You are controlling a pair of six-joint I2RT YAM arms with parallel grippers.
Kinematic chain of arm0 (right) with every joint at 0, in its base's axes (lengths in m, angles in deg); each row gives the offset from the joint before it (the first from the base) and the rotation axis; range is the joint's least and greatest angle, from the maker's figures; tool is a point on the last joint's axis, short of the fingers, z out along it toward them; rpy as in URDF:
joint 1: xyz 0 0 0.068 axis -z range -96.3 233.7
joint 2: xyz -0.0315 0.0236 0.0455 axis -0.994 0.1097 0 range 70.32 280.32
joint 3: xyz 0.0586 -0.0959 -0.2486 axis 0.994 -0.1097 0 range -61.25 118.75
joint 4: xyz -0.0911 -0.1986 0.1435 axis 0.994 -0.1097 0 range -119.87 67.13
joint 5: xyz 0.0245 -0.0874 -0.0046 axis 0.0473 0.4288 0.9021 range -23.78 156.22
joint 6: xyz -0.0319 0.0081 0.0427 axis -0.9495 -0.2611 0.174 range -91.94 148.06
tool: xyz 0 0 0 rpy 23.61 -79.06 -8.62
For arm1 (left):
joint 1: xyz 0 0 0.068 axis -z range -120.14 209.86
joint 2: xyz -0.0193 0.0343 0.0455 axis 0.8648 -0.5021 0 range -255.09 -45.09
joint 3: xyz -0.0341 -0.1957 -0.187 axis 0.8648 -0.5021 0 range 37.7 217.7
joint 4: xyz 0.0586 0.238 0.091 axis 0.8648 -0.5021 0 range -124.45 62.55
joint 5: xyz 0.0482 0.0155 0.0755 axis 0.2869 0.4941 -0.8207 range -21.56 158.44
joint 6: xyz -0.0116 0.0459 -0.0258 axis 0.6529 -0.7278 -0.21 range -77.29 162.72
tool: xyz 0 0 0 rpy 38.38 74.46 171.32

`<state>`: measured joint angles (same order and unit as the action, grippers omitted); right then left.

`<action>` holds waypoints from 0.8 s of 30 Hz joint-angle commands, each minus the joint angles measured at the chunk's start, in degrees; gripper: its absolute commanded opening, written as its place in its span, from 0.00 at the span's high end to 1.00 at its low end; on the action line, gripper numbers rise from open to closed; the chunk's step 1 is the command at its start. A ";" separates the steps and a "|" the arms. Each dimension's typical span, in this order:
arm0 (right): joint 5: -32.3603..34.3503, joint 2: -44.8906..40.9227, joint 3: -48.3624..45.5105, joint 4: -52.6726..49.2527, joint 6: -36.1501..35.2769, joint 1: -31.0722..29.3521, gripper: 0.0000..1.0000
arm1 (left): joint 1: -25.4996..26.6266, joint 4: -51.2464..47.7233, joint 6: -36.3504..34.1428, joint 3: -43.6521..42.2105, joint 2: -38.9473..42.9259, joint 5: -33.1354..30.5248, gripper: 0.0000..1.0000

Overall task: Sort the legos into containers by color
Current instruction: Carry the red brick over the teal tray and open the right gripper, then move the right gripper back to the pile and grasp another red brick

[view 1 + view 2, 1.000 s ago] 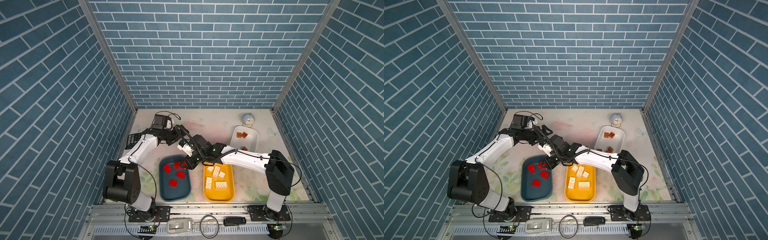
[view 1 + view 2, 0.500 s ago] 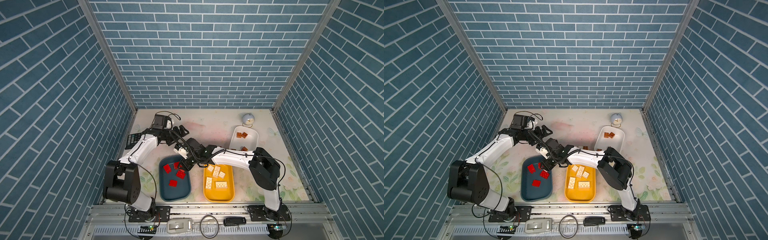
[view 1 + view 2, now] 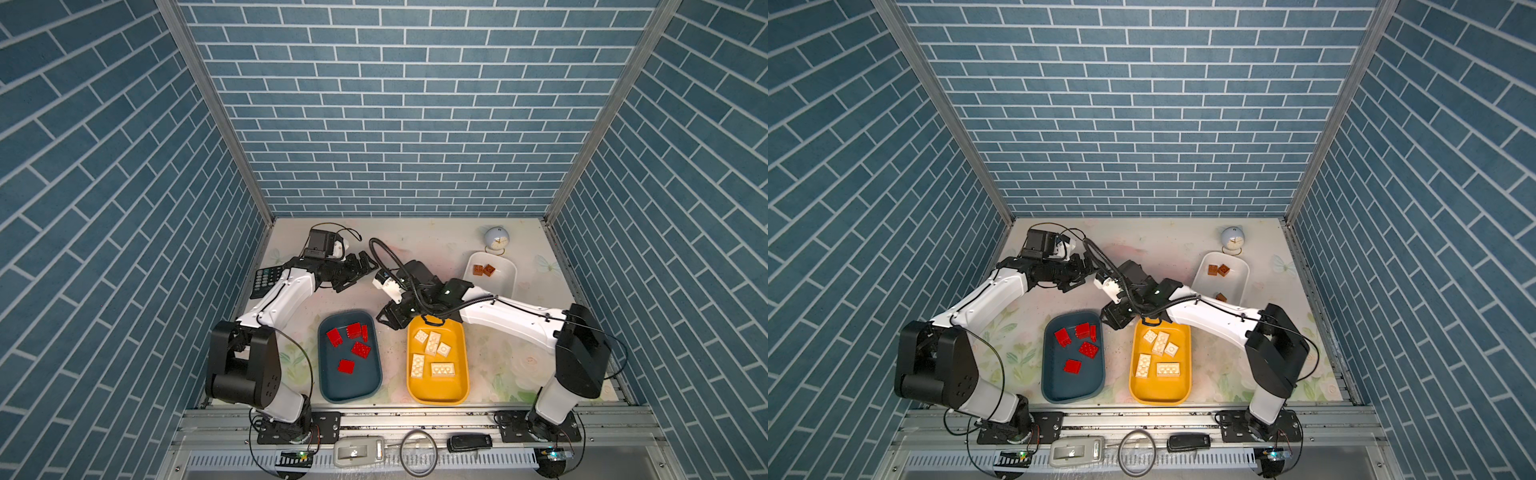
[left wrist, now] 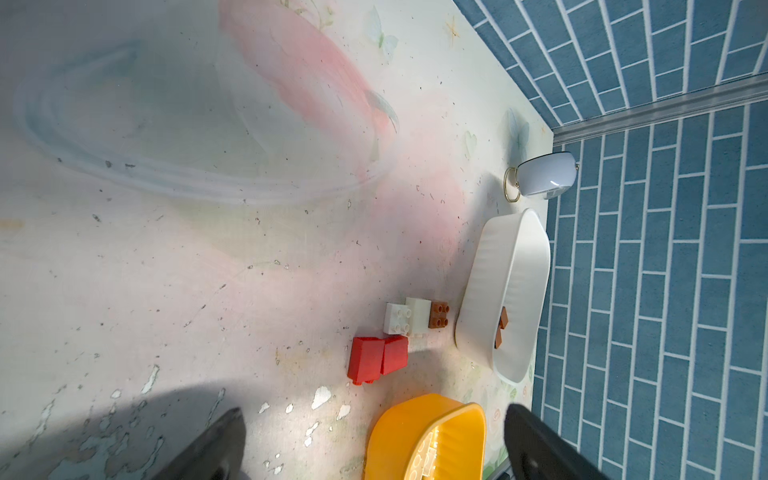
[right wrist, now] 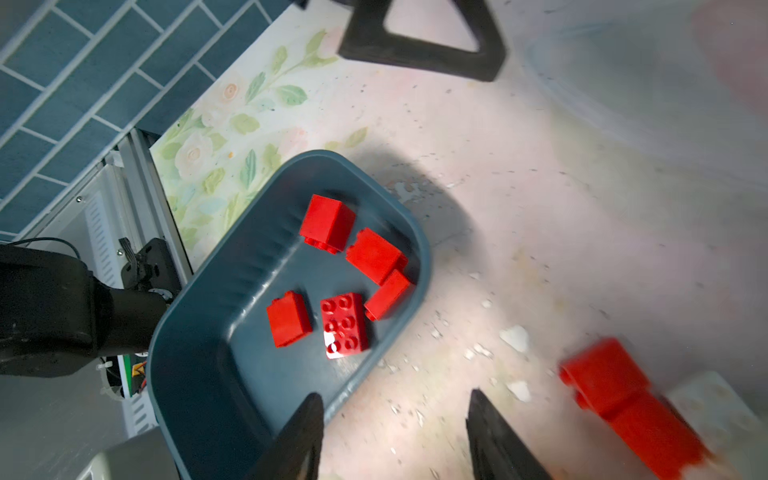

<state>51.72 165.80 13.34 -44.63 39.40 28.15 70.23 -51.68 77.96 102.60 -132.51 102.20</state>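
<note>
Beside the yellow tray (image 4: 386, 424), red legos (image 4: 376, 359) look light, stiff, slick: pinch flat sides; left gripper (image 4: 374, 411), right gripper (image 5: 395, 397) gape empty.

This was a robotics lab test cell. Flat wall panels printed with teal-blue brick (image 3: 374, 124) boxed a tabletop on three sides, joined by bare aluminium corner posts (image 3: 216, 112). Along the bottom of both top views, a grey slotted aluminium rail (image 3: 415, 419) held the bolted bases of two white-and-black robot arms (image 3: 286, 295), with a small lit circuit board (image 3: 297, 457) beneath. A scuffed floral-print mat (image 3: 436, 245) covered the table.
</note>
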 commanded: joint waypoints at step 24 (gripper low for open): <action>-0.10 21.44 17.44 -20.55 -31.81 11.51 0.34 | -0.44 -4.38 -2.55 -0.39 3.60 -0.10 0.01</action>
<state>50.47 185.25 28.35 -62.80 13.61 39.28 70.21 -54.89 76.43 102.49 -130.17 102.13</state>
